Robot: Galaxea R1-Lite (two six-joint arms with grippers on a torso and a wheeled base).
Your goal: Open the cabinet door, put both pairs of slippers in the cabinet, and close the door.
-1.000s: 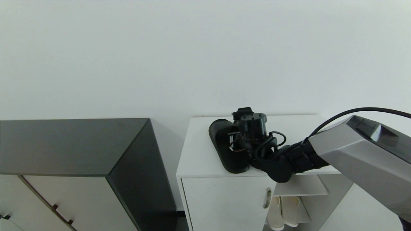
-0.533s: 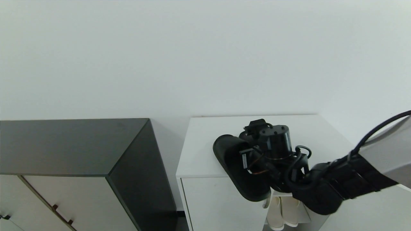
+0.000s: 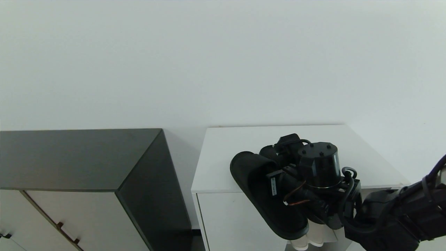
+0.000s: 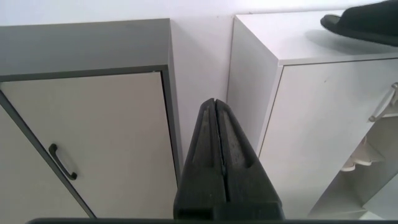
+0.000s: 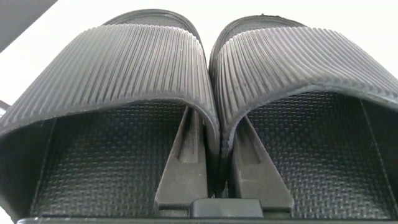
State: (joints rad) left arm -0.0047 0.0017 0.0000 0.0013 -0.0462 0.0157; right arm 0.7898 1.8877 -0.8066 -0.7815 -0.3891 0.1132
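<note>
Right hand (image 5: 214,134) pinches black slippers (image 5: 127,68): ribbed straps, textured footbeds, side by side. Left hand (image 4: 215,107) closed, empty.

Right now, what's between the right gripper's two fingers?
The right gripper pinches the inner walls of the two black slippers together, one finger inside each; the right wrist view shows it.
</note>
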